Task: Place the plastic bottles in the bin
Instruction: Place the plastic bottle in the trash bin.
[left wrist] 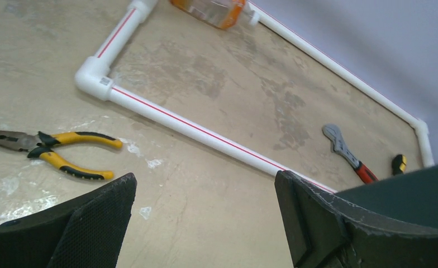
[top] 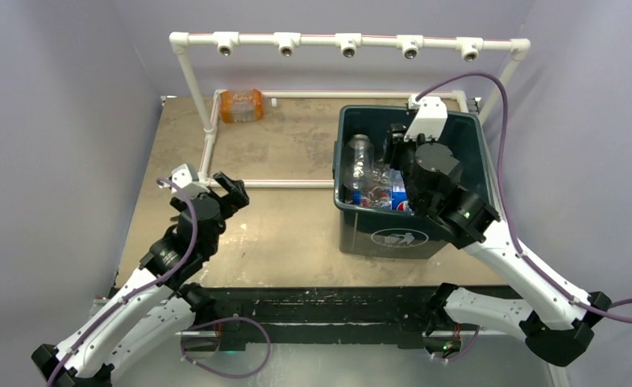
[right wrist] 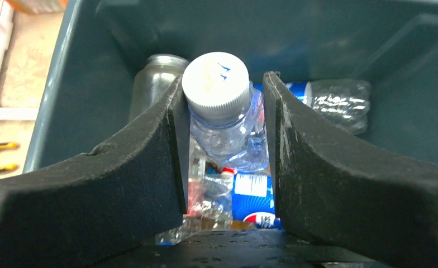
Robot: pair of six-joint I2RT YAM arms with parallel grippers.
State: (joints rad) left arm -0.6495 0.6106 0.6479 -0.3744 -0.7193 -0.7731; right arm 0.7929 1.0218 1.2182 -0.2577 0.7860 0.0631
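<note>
Left gripper (top: 230, 187) hovers well above the table at 9 o'clock, fingers wide apart. The right gripper (right wrist: 222, 81) is held high over the bin (top: 413, 242) at 2 o'clock, clamped on a white-capped bottle (right wrist: 217, 95) whose lower part is hidden. Other bottles (right wrist: 253, 192) lie jumbled beneath. An orange bottle (top: 241, 105) lies on the table (top: 297, 234) at 11 o'clock.

- Table (top: 297, 234): tan top, stained and scuffed.
- White pipe frame (top: 272, 184) lies flat, running from centre to the 12 o'clock edge.
- Orange bottle (top: 241, 106) on its side at 11 o'clock, at the frame's far-left corner.
- Bin (top: 393, 238) stands at 2 o'clock.
- Pliers (left wrist: 60, 151) at 9 o'clock, outside the frame's near pipe.
- Wrench (left wrist: 345, 151) inside the frame, about 1 o'clock, with a yellow-black handle (left wrist: 399, 163) just beside it.
</note>
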